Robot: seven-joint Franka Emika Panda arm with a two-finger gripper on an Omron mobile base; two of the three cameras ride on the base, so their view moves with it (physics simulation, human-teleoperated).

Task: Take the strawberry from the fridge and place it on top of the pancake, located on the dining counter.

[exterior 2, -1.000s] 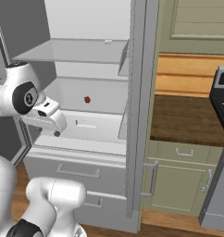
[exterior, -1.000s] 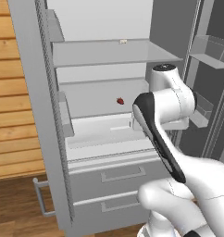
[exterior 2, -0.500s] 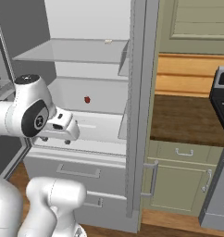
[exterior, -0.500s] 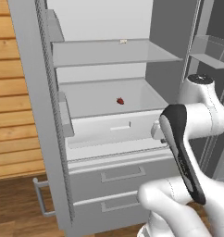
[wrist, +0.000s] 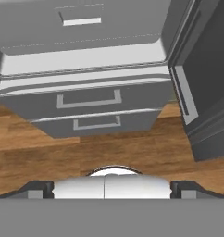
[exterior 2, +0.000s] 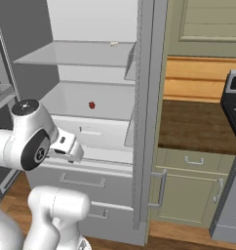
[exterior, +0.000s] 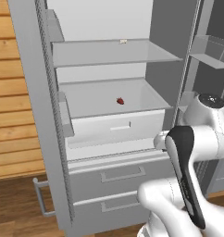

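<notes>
The fridge [exterior: 165, 69] stands open, with pale shelves and two lower drawers [wrist: 88, 99]. The strawberry [exterior: 120, 100], a tiny red berry, lies on the glass shelf above the white bin, and the right base view has the strawberry [exterior 2: 92, 104] there too. My gripper [exterior 2: 66, 148] hangs in front of the bin's front wall, lower than the berry and apart from it, tilted down. In the hand view the gripper [wrist: 111, 189] is open, its fingertips [wrist: 40, 189] spread wide with nothing between them. The pancake and the dining counter are out of view.
A small pale item [exterior: 123, 41] lies on the upper shelf. The open fridge door with its racks [exterior: 208, 51] stands to the right of my arm. A sage-green cabinet [exterior 2: 190, 183] with a dark top and a stove [exterior 2: 232, 146] sit right of the fridge. The floor [wrist: 132, 152] is wood.
My arm has swung down and toward the right door. The hand has dropped from middle-shelf height to the front of the bin. The jaws stayed open and the strawberry has not moved.
</notes>
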